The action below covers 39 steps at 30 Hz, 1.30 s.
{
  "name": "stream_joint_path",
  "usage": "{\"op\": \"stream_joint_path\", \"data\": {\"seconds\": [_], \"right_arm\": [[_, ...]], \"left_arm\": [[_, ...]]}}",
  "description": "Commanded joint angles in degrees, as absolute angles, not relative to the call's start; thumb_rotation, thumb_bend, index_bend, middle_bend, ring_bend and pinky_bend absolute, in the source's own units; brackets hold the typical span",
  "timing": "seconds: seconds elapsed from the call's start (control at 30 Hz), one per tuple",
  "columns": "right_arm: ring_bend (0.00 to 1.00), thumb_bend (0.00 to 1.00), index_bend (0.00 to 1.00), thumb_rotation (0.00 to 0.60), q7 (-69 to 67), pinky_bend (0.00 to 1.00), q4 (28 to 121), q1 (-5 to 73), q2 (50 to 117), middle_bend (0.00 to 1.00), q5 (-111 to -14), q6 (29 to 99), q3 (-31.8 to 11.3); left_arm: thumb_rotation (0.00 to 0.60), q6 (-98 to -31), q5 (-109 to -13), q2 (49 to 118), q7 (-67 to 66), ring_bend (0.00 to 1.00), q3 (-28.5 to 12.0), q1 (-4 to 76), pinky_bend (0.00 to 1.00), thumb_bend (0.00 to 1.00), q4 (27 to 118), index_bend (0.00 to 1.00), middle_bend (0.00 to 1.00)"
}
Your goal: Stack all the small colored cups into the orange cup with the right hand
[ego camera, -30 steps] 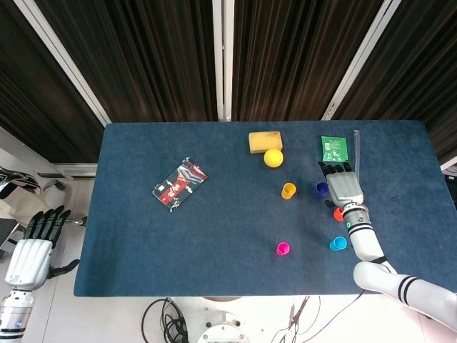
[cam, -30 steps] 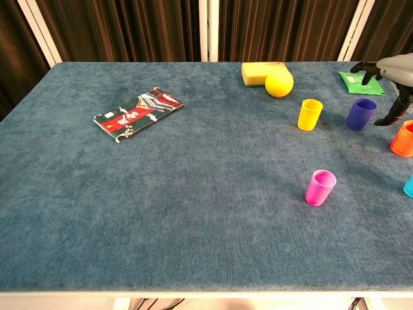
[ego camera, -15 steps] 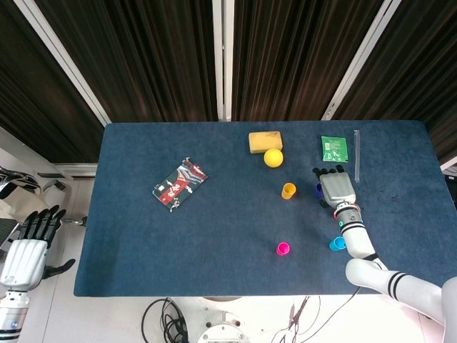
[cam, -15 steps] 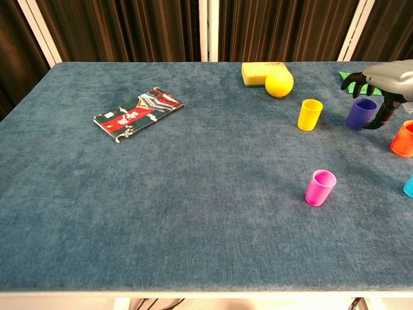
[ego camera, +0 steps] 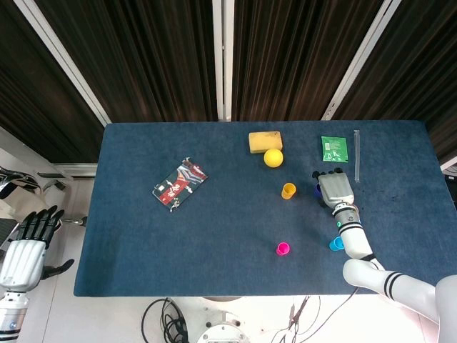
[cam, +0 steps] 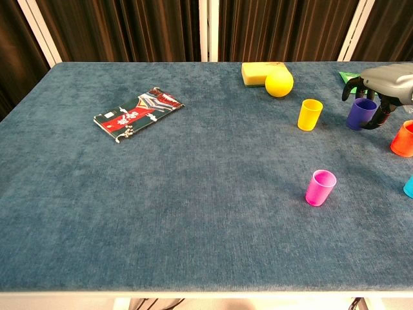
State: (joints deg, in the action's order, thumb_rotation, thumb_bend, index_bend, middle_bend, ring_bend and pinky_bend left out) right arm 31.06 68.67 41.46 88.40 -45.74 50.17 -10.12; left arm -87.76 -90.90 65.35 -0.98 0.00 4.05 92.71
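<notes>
**Purple cup first: closing the grasp cleanly**

Purple cup [cam: 361,113] is what I'm working on, and my right robot hand [cam: 381,82] sits over it, fingers draped down around its rim. From the chest view they look curled about the cup, but I cannot tell whether they have actually clamped on it or only cage it. The head view hides the cup almost wholly under the robot hand [ego camera: 334,189].

My judgement: before lifting, I want thumb and fingers on opposite walls of the cup, squeezing gently so it doesn't tip or pop out. Then a straight lift, clear of the table [cam: 193,194].

The orange cup [cam: 403,138] stands just beside, to the right and nearer me, upright with its mouth open, so the carry is brief. I'd lower the purple cup upright and centred into it.

The yellow cup [cam: 310,113], pink cup [cam: 320,187] and blue cup [ego camera: 335,244] wait their turn. My left robot hand [ego camera: 25,246] hangs off the table, fingers apart, holding nothing.
</notes>
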Motion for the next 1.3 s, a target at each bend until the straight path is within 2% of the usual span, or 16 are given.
{"op": "stream_joint_path", "data": {"seconds": [0.03, 0.23, 0.57, 0.77, 0.9, 1.13, 1.3], "right_arm": [[0.36, 0.24, 0.33, 0.600, 30.92, 0.22, 68.48, 41.40, 88.65, 0.40, -45.99, 50.58, -10.07], [0.41, 0.27, 0.43, 0.600, 30.78, 0.23, 68.15, 41.20, 88.89, 0.42, -46.26, 51.22, -9.99], [0.44, 0.30, 0.46, 0.600, 29.43, 0.26, 69.82, 40.60, 87.79, 0.44, -47.41, 52.43, -10.52], [0.44, 0.30, 0.46, 0.600, 28.59, 0.25, 79.43, 39.27, 81.37, 0.44, -49.13, 56.39, -12.13], [0.44, 0.30, 0.47, 0.600, 29.45, 0.24, 89.64, 37.50, 73.90, 0.44, -49.01, 59.34, -12.77], [0.44, 0.31, 0.48, 0.600, 34.46, 0.24, 101.63, 35.52, 63.80, 0.44, -45.89, 60.68, -10.04], [0.44, 0.31, 0.49, 0.600, 36.11, 0.24, 102.90, 34.77, 62.88, 0.44, -44.69, 61.14, -7.64]], "left_arm": [[0.600, -87.76, -90.91, 65.35, -0.91, 0.00, 0.01, 4.04, 0.00, 0.07, 92.65, 0.03, 0.00], [0.600, -87.79, -90.96, 65.39, -0.77, 0.00, 0.05, 3.99, 0.00, 0.07, 92.51, 0.03, 0.00], [0.600, -88.05, -90.97, 65.35, -0.74, 0.00, 0.05, 3.79, 0.00, 0.07, 92.59, 0.03, 0.00], [0.600, -87.99, -91.12, 65.25, -1.15, 0.00, 0.02, 3.88, 0.00, 0.07, 92.93, 0.03, 0.00], [0.600, -87.95, -91.23, 65.36, -1.41, 0.00, 0.02, 3.93, 0.00, 0.07, 93.05, 0.04, 0.00], [0.600, -87.59, -91.34, 65.65, -1.61, 0.00, 0.42, 3.85, 0.00, 0.07, 92.89, 0.03, 0.00], [0.600, -88.06, -92.04, 65.72, -1.94, 0.00, 0.50, 3.80, 0.00, 0.07, 93.20, 0.04, 0.00]]}}
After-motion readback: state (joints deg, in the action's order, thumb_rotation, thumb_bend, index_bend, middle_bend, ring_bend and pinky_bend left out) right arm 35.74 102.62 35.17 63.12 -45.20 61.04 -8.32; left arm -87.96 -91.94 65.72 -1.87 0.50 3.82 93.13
